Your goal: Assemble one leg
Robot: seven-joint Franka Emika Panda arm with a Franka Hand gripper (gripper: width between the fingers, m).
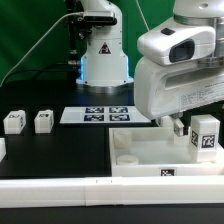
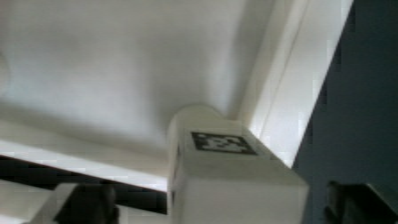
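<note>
Exterior view: gripper [image 1: 197,128], jaws open around leg [image 1: 205,137], above right corner of tabletop [image 1: 140,150]. Advice: keep leg upright, in its corner, close jaws slowly.

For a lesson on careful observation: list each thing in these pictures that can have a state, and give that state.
Small white plastic rectangular leg with a tag: upright, standing in the tray's corner.
Gripper: fingers open around that leg.
Large white square tray-like piece: lying flat on the table.
First loose white leg: lying on its side, untouched.
Second loose white leg: lying on its side, untouched.
Marker board: lying flat.
</note>
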